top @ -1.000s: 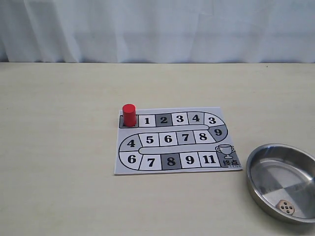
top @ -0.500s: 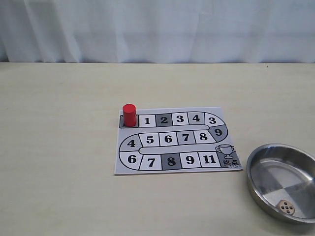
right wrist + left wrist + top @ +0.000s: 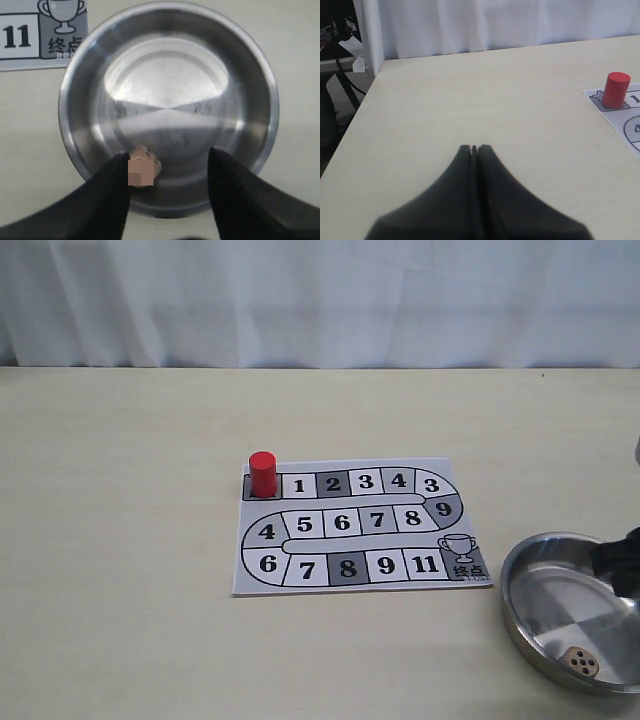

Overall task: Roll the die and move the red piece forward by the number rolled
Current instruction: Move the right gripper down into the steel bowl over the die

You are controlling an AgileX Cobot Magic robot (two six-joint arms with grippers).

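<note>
The red piece (image 3: 263,473) stands upright on the start square at the top left of the game board (image 3: 350,525). It also shows in the left wrist view as the red piece (image 3: 616,90), far from my left gripper (image 3: 475,148), which is shut and empty over bare table. The die (image 3: 580,663) lies in the steel bowl (image 3: 512,585), with several pips on top. My right gripper (image 3: 167,160) hangs open above the bowl (image 3: 65,115). The die (image 3: 145,167) sits close beside one finger (image 3: 117,175), not held between the two.
The board's end corner with the trophy square (image 3: 62,20) lies just beyond the bowl. A white curtain (image 3: 320,300) closes off the back. The table's side edge (image 3: 365,100) shows in the left wrist view, with clutter past it.
My right gripper has come into the exterior view at the right edge, over the bowl's far rim. The die, red piece and board have not moved.
</note>
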